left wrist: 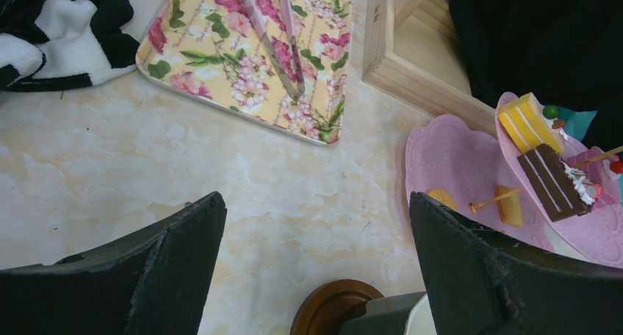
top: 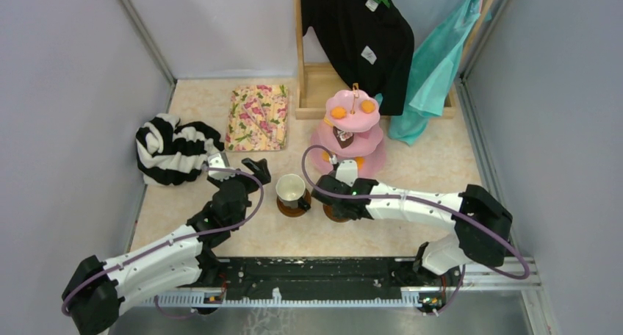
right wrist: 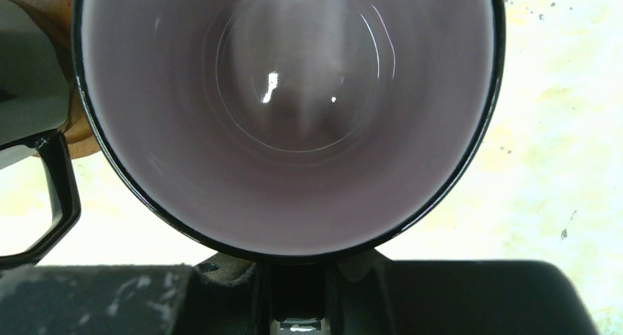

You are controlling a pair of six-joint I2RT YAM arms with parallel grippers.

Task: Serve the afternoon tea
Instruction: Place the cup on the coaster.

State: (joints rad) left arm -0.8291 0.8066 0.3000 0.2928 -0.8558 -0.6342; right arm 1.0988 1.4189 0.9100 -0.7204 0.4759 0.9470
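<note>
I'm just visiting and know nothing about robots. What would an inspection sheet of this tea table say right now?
Surface: pale marbled table, no spills seen.
Job's things: pink cake stand holds orange pastries and cake slices; cream mug sits on a brown saucer; lilac mug is in the right gripper; a second saucer shows partly under that gripper.
Clutter: striped garment; floral-print tray with tongs on it.
Grippers: left gripper open, empty, beside the cream mug; right gripper shut on the lilac mug.
Cables: purple cable loops along each arm; no snag seen.
Surroundings: grey walls; wooden rack with black garment and teal garment.
</note>
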